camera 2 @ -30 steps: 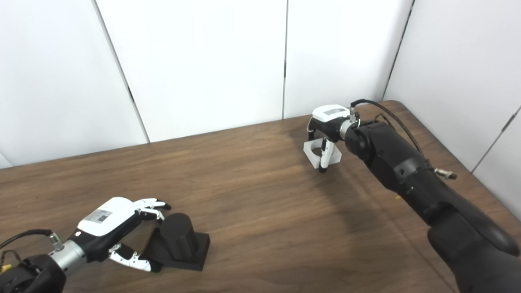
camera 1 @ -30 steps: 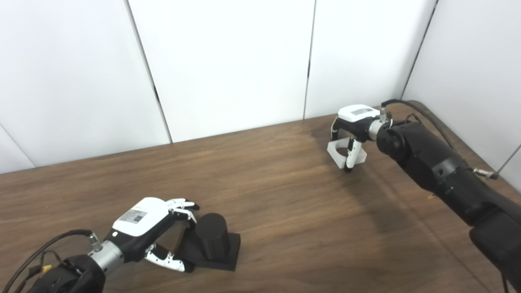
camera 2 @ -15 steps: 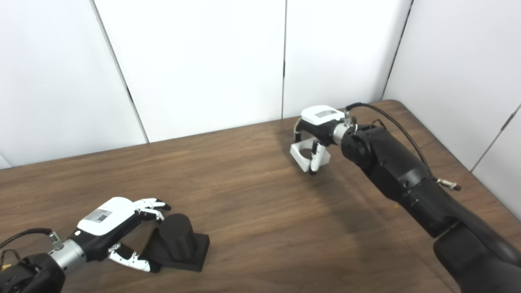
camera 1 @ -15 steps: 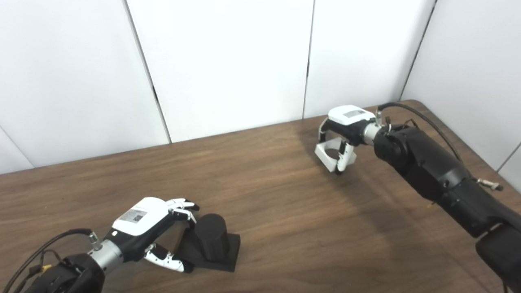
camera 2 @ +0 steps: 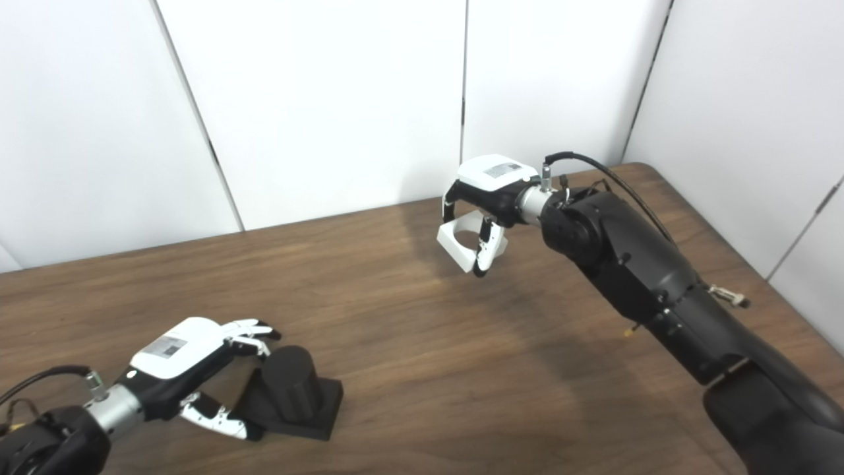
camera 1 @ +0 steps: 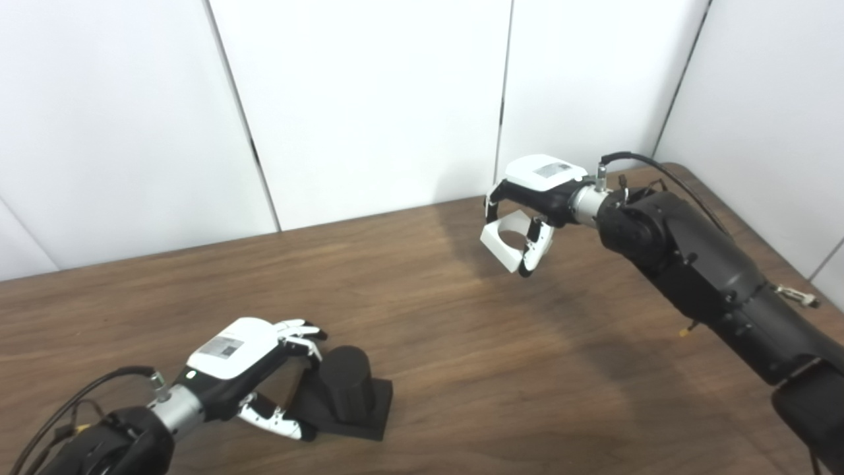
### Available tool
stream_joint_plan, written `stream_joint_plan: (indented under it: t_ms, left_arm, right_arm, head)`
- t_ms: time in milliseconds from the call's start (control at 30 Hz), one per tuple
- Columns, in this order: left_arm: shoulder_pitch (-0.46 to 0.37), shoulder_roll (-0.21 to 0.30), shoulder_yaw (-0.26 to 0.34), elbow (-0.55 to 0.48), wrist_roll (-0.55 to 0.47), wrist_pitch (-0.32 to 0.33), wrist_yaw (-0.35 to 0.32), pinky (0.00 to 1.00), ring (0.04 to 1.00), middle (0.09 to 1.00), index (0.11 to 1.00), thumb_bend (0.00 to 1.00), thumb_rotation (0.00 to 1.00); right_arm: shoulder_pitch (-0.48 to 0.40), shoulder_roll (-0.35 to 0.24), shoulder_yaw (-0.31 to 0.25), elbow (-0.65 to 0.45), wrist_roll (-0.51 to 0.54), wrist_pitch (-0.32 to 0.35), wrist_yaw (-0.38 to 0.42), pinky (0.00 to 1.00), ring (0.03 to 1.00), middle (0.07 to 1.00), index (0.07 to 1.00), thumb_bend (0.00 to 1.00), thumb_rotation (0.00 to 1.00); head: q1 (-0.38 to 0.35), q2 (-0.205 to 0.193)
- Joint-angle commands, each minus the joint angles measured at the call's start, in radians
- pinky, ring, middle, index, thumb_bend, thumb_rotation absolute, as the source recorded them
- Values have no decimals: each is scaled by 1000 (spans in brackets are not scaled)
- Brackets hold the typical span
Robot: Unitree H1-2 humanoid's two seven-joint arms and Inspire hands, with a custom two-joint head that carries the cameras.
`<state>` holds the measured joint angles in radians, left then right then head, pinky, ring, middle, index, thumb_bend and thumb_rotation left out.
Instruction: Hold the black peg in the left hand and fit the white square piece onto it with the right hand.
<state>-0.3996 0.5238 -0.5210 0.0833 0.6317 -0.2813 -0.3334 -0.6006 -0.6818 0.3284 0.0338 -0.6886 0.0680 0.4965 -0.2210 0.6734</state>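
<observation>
Standing on its square base toward the table's front, the black peg (camera 1: 344, 381) is held at the base by the left hand (camera 1: 247, 366) while the white square piece (camera 1: 506, 239), gripped by the right hand (camera 1: 534, 201) above the back edge, must next be carried across and lined up over it.

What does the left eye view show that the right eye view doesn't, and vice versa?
Left eye only: more of the left forearm and of the far-left wall seam. Right eye only: a longer run of the table along its right edge. Both: left hand holding the black peg's base, right hand holding the white square piece in the air.
</observation>
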Motion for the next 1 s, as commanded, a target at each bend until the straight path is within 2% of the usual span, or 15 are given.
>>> stream_joint_plan:
  t_ms: [0, 133, 300, 367, 500, 667, 967]
  left_arm:
    - [15, -7, -41, 33, 46, 14, -76, 779, 922, 884, 488, 525, 62]
    - [15, -18, -45, 36, 51, 24, -78, 793, 925, 890, 488, 525, 63]
    - [6, -25, -53, 40, 72, 16, -65, 759, 919, 887, 489, 525, 66]
    - [1, -30, -56, 41, 78, 23, -68, 762, 922, 888, 489, 524, 67]
    - [-11, -39, -66, 39, 88, 45, -82, 779, 938, 892, 490, 524, 68]
    - [-26, -52, -74, 46, 100, 48, -84, 751, 938, 893, 490, 524, 70]
    - [-37, -77, -73, 55, 105, 74, -99, 771, 943, 906, 490, 524, 70]
  right_arm:
    - [-44, -10, -28, -47, 15, -26, -4, 819, 866, 799, 481, 523, 131]
    - [-34, -2, -26, -111, 26, -25, 28, 843, 867, 803, 481, 523, 131]
    - [-21, 10, -37, -177, 62, -22, 55, 817, 862, 800, 480, 522, 129]
    - [-21, 12, -39, -197, 76, -23, 66, 799, 858, 796, 480, 522, 128]
    - [-22, 26, -46, -250, 102, 0, 103, 831, 864, 802, 480, 522, 128]
    - [-28, 41, -48, -304, 129, 12, 150, 852, 868, 805, 479, 522, 130]
    - [-38, 68, -46, -357, 191, -1, 194, 800, 864, 804, 478, 522, 131]
  head:
    - [13, 0]
    - [48, -3]
    - [108, 3]
    - [114, 6]
    - [132, 18]
    - [163, 26]
    - [204, 25]
